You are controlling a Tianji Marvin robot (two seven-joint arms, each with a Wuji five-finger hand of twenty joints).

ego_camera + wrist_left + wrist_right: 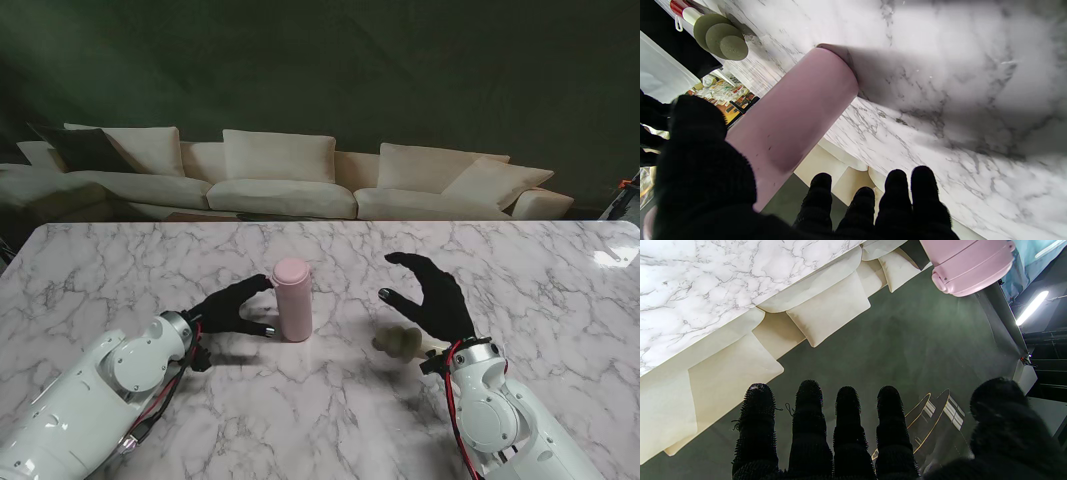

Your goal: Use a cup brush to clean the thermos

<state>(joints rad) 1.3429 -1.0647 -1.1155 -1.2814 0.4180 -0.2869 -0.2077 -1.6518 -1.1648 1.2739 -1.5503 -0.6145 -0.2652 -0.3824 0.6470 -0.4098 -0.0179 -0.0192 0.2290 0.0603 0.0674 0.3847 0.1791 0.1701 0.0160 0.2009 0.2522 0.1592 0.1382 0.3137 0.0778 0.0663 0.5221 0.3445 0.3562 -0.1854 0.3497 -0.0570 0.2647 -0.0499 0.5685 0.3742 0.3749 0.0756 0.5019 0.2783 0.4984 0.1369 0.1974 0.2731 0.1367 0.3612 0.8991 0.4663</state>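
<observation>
Pink thermos [292,299] stands upright mid-table, lid on. Left hand [232,307], fingers apart, brackets its left side; contact cannot be told. Cup brush [398,341] lies just beside the spread, empty right hand [432,298], handle toward that arm.

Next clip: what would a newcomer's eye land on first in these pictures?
Probably the pink thermos, upright with its lid on near the middle of the marble table. The black-gloved left hand is cupped beside it, fingers apart, no firm grip visible. To the right, the open right hand hovers over the cup brush, which lies on the table.
</observation>
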